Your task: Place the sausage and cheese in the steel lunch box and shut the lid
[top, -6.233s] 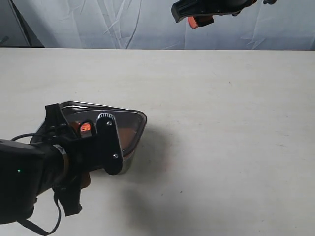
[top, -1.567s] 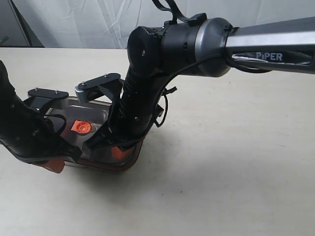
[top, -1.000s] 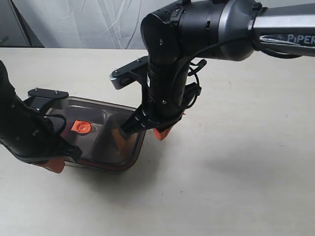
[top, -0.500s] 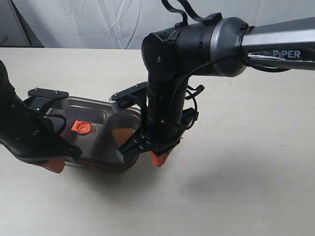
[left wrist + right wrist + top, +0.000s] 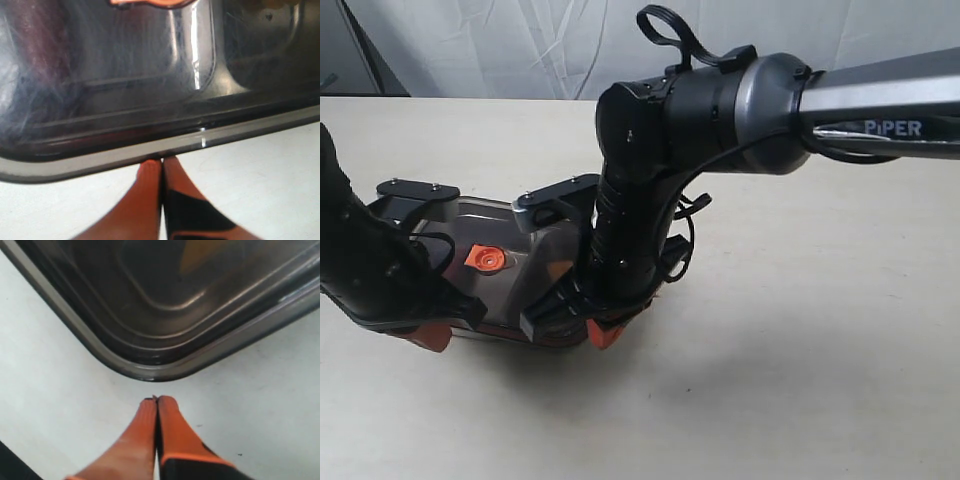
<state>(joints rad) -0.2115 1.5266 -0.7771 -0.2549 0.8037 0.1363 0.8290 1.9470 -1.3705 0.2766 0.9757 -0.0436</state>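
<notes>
The steel lunch box (image 5: 197, 45) sits on the pale worktop (image 5: 800, 350) at the lower left of the exterior view, and the lid (image 5: 520, 285) lies on top of it, its orange valve (image 5: 485, 259) facing up. The lid is dark and smoky, and the tray's shiny divider shows through it. The cheese (image 5: 200, 254) shows as a yellow-orange patch under the lid, inside the box near the corner towards the middle of the frame. The sausage cannot be made out with any certainty through the tinted plastic. The left gripper (image 5: 162, 167) has its orange jaws pressed together with nothing between them, and their tips touch the pale rim of the lid at the box's lower left edge. The right gripper (image 5: 157, 405) reaches across from the upper right of the exterior view. Its jaws are likewise pressed together and empty, and they point at the lid's rounded corner, just beside it and above bare worktop.
</notes>
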